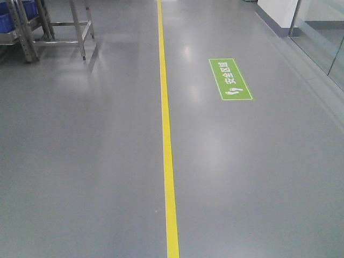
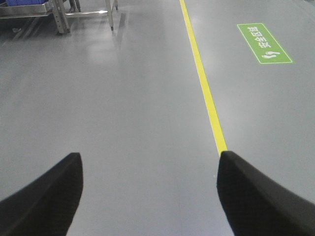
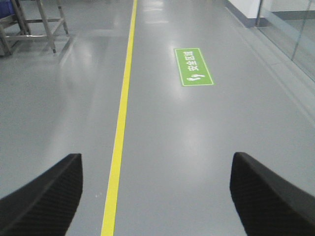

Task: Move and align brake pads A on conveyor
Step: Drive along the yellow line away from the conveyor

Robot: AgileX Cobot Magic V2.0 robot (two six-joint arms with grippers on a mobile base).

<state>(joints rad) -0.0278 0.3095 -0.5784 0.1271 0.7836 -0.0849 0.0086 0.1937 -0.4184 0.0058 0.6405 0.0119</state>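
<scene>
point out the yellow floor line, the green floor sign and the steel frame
yellow floor line [image 1: 167,150]: front view, middle of the stripe
green floor sign [image 1: 230,79]: front view, centre of the sign
steel frame [image 1: 79,37]: front view, on its near leg

We look along a floor [image 1: 80,172] split by a line [image 1: 167,134] that runs straight away from us. Right of the line, farther on, a floor sign [image 1: 230,79] lies flat, parallel to it. At the far left stands a frame [image 1: 70,24], with a rack [image 1: 19,27] just left of it. At the far right a glass partition [image 1: 322,37] borders the floor. Our left end effector [image 2: 147,162] hangs over the floor, the line passing behind one finger [image 2: 256,196]; our right end effector [image 3: 156,160] has the line between its fingers [image 3: 44,196], beside one of them.
</scene>
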